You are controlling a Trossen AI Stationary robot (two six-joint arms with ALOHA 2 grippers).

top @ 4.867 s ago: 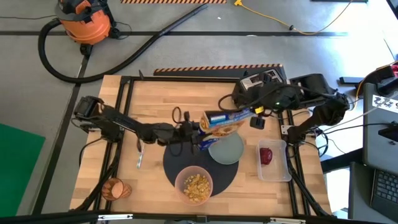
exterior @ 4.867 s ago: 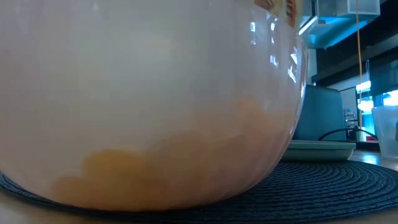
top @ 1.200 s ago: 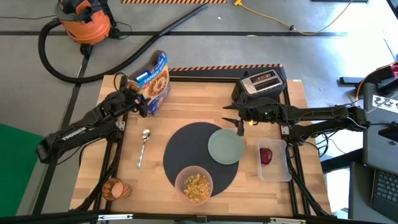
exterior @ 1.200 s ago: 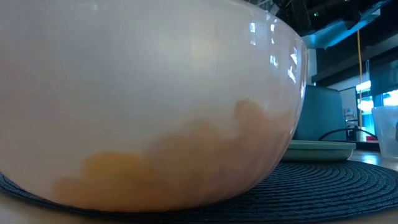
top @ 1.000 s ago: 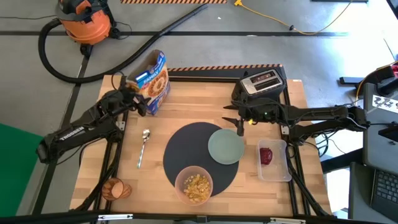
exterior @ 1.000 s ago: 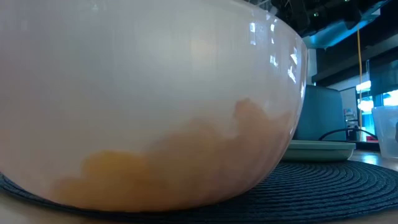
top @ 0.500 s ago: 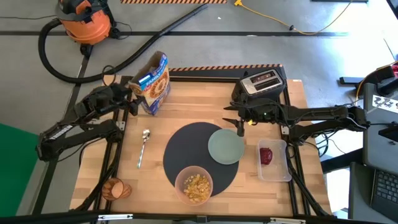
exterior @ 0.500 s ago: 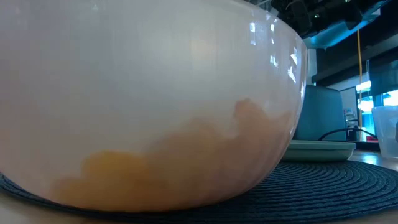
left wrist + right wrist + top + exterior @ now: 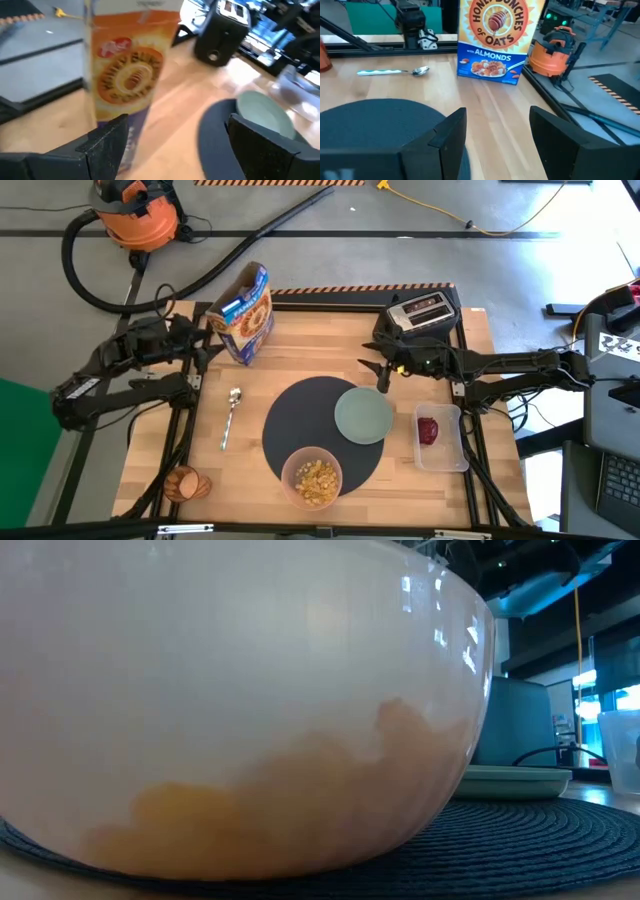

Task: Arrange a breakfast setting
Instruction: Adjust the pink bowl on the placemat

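The round dark-grey mat (image 9: 300, 420) lies mid-table. On it rest the pale green plate (image 9: 363, 416) and the pink bowl (image 9: 313, 478), which holds cereal and fills the low view (image 9: 240, 710). The metal spoon (image 9: 230, 418) lies left of the mat, and the orange cup (image 9: 187, 483) sits at the near left corner. A red apple (image 9: 428, 430) sits in a clear tub. My left gripper (image 9: 207, 342) (image 9: 175, 145) is open just left of the cereal box (image 9: 245, 315), touching nothing. My right gripper (image 9: 383, 375) (image 9: 497, 135) is open above the mat's far edge.
The cereal box (image 9: 125, 75) stands upright at the far left of the table. The black toaster (image 9: 425, 310) stands at the far right, behind my right arm. The clear tub (image 9: 440, 442) is on the right edge. An orange vacuum (image 9: 135, 210) and its hose lie on the floor beyond the table.
My left gripper has drawn back from the cereal box toward the table's left edge and risen. The box has moved from mid-table to the far left and stands upright. My right arm has come down.
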